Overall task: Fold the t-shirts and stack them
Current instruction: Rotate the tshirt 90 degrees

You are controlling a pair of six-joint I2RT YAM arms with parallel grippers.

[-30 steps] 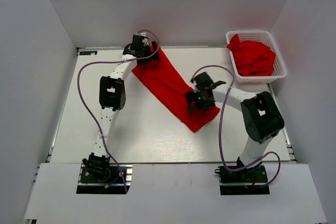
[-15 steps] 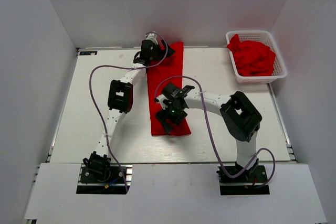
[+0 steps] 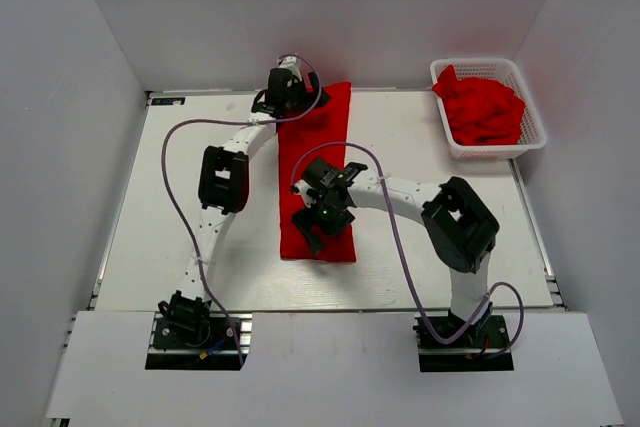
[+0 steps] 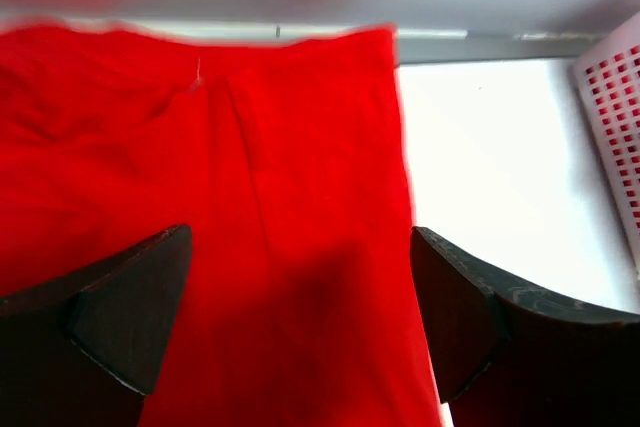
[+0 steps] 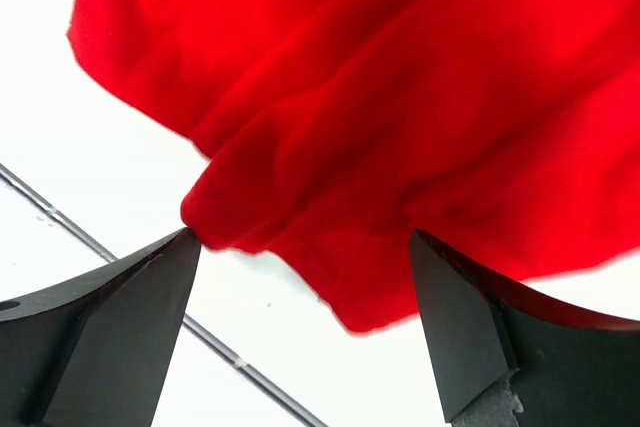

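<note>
Bright red soft cloth t-shirt [image 3: 315, 137], already down to a long narrow strip, flat on the white table [image 3: 260, 282] well to the left of the white plastic lattice basket [image 3: 490, 151]. Far end about level with the basket, near end further from it, toward the arm bases. More red t-shirts [image 3: 485, 109] heaped inside the basket, not yet folded. Left jaws spread wide over the strip's far end, cloth smooth between them, gripping nothing. Right jaws likewise wide apart over the near end, above a rumpled edge, holding nothing. Probably midway through this shirt: lengthwise folds made, crosswise fold to come. Next move likely calls for closing on one end through all layers, lifting it and laying it over the other end without letting the folded layers slide apart.
</note>
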